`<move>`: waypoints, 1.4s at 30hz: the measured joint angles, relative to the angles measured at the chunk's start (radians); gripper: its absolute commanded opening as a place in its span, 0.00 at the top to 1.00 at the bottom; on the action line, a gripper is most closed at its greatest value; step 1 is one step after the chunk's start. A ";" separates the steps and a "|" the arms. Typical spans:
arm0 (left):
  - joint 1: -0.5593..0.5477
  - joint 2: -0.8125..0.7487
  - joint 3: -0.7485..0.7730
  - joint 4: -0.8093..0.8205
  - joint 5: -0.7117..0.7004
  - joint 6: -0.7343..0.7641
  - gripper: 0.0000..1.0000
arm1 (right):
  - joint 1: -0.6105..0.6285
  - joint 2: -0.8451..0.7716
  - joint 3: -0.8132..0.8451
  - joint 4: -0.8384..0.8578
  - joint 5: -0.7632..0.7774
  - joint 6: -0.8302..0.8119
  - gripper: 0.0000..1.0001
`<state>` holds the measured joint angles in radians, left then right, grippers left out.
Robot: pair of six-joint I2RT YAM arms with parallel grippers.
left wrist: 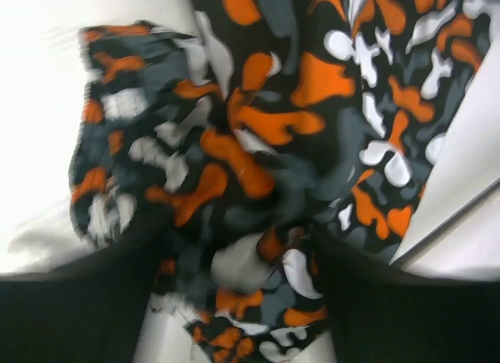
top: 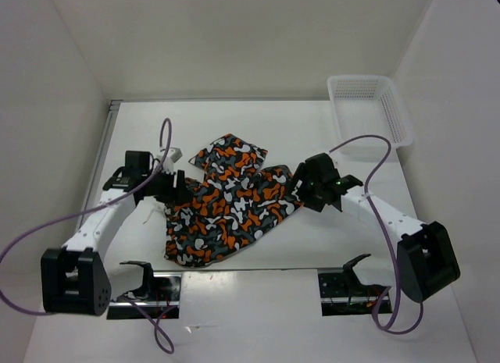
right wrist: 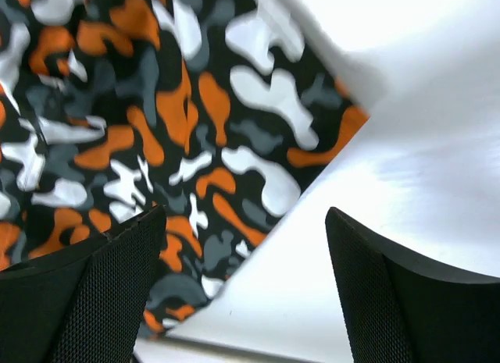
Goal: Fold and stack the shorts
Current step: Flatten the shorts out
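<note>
The shorts (top: 230, 203), printed in orange, white, black and grey-teal blotches, lie spread and rumpled on the white table between my arms. My left gripper (top: 176, 188) is at their left edge, closing on a bunched fold of the fabric (left wrist: 250, 261), which fills the left wrist view. My right gripper (top: 301, 193) is open at the shorts' right edge, just above it. In the right wrist view the cloth's edge (right wrist: 234, 222) runs between my black fingers (right wrist: 94, 300), with bare table under the right one.
A white plastic mesh basket (top: 367, 105) stands at the back right corner. White walls close the table at the back and sides. Purple cables loop off both arms. The table's near edge with two black mounts (top: 344, 283) lies below the shorts.
</note>
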<state>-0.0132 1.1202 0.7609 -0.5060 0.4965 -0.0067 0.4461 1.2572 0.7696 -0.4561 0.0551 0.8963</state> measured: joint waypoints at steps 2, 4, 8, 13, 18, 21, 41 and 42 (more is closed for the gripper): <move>-0.025 0.084 0.013 0.039 0.016 -0.006 0.76 | 0.002 -0.006 -0.030 0.008 -0.043 0.016 0.12; -0.044 0.172 0.039 0.070 0.030 -0.002 1.00 | 0.005 0.004 -0.058 0.035 -0.077 0.033 0.12; -0.056 0.300 0.159 0.073 0.005 0.002 1.00 | 0.006 0.074 -0.078 0.080 -0.110 0.057 0.22; -0.044 0.425 0.368 0.092 -0.031 0.002 1.00 | 0.003 0.214 -0.059 0.146 -0.141 0.056 0.37; -0.029 0.609 0.628 0.124 -0.073 0.002 0.85 | -0.013 0.304 -0.013 0.222 -0.166 0.050 0.77; -0.014 0.720 0.787 0.122 -0.083 0.004 0.18 | -0.024 0.371 0.068 0.229 -0.172 0.049 0.81; 0.329 0.166 0.057 0.093 -0.199 0.003 0.10 | -0.048 0.081 0.064 0.135 -0.126 -0.043 0.00; 0.329 0.203 0.055 0.105 -0.194 0.004 0.10 | -0.049 0.068 0.064 0.129 -0.121 -0.049 0.00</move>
<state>0.3157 1.3231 0.8162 -0.4007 0.3023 -0.0025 0.3973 1.3251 0.8337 -0.3275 -0.0658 0.8471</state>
